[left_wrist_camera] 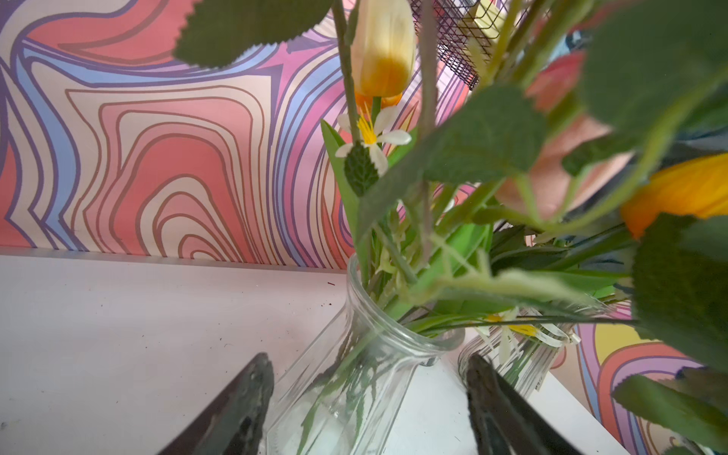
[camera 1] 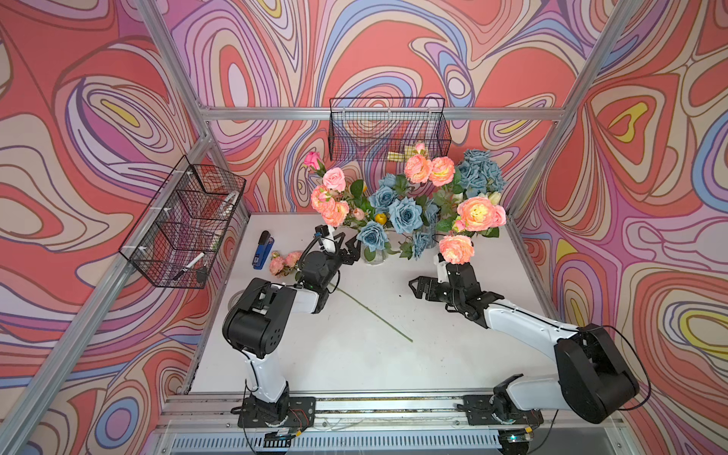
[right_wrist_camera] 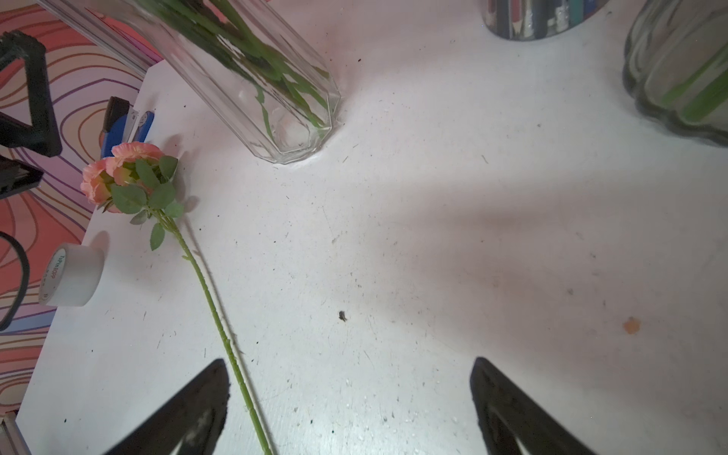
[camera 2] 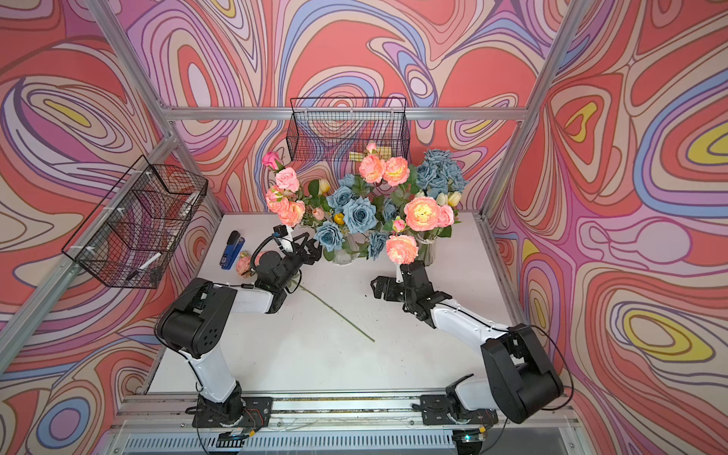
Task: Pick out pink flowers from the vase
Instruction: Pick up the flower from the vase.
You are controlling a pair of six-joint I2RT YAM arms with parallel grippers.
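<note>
Where the table [camera 1: 354, 366] lies closest to the front rail, it carries only the tip of a long green stem. That stem belongs to a single pink flower spray [camera 1: 284, 262] lying flat on the white surface, outside any vase. Its blooms rest just beside a blue stapler [camera 1: 263, 250], and the left arm crosses above its middle. In the right wrist view a white tape roll [right_wrist_camera: 73, 275] stands near those blooms.

The right gripper [camera 1: 415, 289] hovers over bare table to the right of the stem, jaws spread wide and holding nothing. Farther in, the left gripper [camera 1: 352, 252] sits high at a clear glass vase [camera 1: 372, 258]. In the left wrist view its fingers [left_wrist_camera: 252, 394] stand apart on either side of the glass, open around it. They seem not to press on it, though the near edges are hard to read. A ribbed vase [left_wrist_camera: 520, 354] stands just beside the first.

Above both, the other pink flowers [camera 1: 474, 212] rise among dusty blue roses [camera 1: 405, 212] and pale tulips [left_wrist_camera: 384, 51]. One cluster is above the left gripper, a pair is at the back, and large blooms are on the right. Leaves hide which vase each pink stem stands in. Behind them a wire basket [camera 1: 388, 128] hangs on the back wall, and a second basket [camera 1: 185, 224] hangs on the left wall.
</note>
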